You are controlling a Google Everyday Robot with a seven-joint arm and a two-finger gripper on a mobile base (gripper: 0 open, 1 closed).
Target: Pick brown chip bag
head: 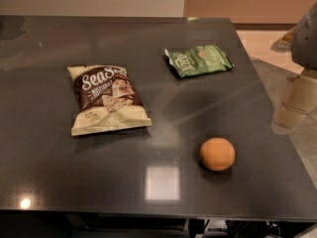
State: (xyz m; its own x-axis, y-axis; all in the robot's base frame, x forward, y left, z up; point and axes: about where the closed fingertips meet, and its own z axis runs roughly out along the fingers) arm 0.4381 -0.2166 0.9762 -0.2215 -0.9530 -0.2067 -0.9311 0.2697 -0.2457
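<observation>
The brown chip bag (pixel 106 99) lies flat on the dark table (pixel 44 148), left of the middle, with a dark brown centre, cream ends and white script lettering. My gripper (pixel 293 114) hangs at the right edge of the view, past the table's right side, far from the bag and touching nothing.
A smaller green bag (pixel 199 60) lies at the back right of the table. An orange (pixel 217 153) sits at the front right. The table's right edge runs close by the arm, and tiled floor (pixel 262 46) shows beyond it.
</observation>
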